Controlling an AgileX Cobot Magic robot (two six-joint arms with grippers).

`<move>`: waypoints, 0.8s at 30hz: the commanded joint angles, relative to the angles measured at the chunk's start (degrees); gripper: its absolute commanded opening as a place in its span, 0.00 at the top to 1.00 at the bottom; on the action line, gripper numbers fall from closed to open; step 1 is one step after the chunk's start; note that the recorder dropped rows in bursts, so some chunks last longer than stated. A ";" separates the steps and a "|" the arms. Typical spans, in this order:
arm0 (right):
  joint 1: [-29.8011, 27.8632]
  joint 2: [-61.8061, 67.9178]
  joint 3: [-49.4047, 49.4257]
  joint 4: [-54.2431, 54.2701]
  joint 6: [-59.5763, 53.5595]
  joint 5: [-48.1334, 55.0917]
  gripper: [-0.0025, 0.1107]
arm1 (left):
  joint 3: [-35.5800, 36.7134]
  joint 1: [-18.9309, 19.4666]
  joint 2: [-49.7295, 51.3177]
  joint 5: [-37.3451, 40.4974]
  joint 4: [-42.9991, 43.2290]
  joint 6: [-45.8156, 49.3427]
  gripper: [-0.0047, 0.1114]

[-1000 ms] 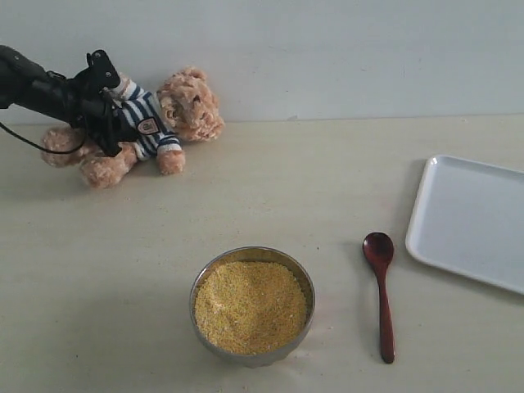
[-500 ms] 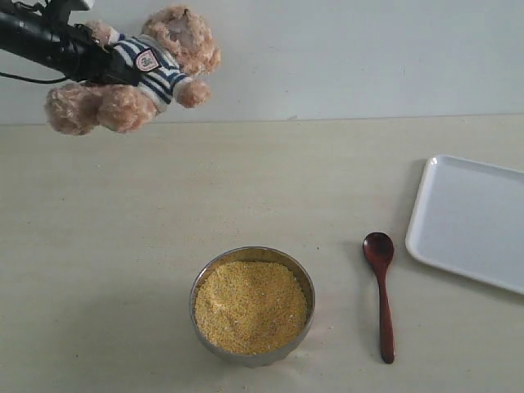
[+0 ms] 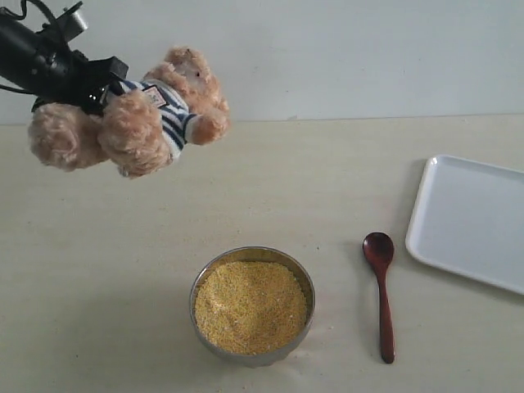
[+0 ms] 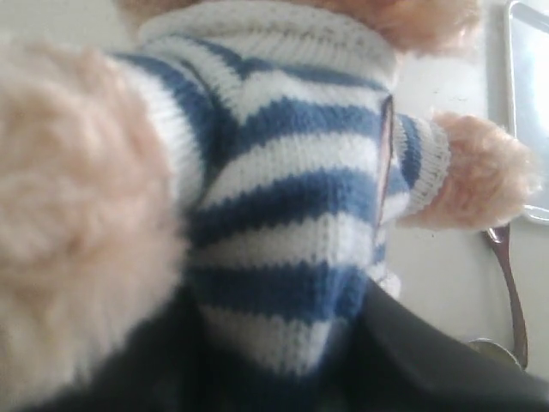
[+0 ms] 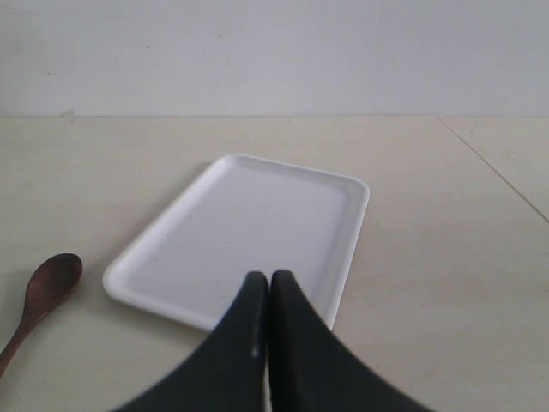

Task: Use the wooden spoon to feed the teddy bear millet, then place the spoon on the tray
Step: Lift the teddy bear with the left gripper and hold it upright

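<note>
The teddy bear (image 3: 155,110) is held up at the far left, clear of the bench (image 3: 123,246). The millet (image 3: 250,305) is contained in a bowl (image 3: 254,250) set front and centre. The wooden spoon (image 3: 381,299) is laid just right of the bowl, and the tray (image 3: 471,221) is placed further right, apart from the spoon.

The teddy bear (image 3: 164,110) aloft in the left gripper (image 3: 100,87); on the table (image 3: 123,246), wooden spoon (image 3: 381,291) between millet (image 3: 250,305) and tray (image 3: 471,221).
</note>
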 commanded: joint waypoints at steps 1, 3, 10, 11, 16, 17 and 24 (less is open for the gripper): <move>-0.42 -0.29 -0.07 -0.42 0.00 -0.67 0.97 | 18.99 -0.39 -10.68 -11.28 -5.86 1.04 0.92; -0.42 -0.29 -0.07 -0.42 0.00 -0.67 0.97 | 32.07 -0.39 -17.71 -21.29 -14.63 6.91 0.92; -0.42 -0.29 -0.07 -0.42 0.00 -0.67 0.97 | 53.95 -0.39 -29.82 -28.82 -57.43 47.87 0.92; -0.42 -0.29 -0.07 -0.42 0.00 -0.67 0.97 | 55.47 -0.39 -30.70 -28.34 -58.71 51.11 0.92; -0.42 -0.29 -0.07 -0.42 0.00 -0.67 0.97 | 57.47 -0.39 -30.95 -27.38 -58.71 52.50 0.92; -0.42 -0.29 -0.07 -0.55 -0.13 -0.91 0.97 | 57.47 -0.39 -30.95 -27.24 -58.71 52.77 0.92; -0.42 -0.29 -0.07 25.11 14.04 -9.06 0.97 | 57.47 -0.39 -30.95 -28.02 -58.71 52.75 0.92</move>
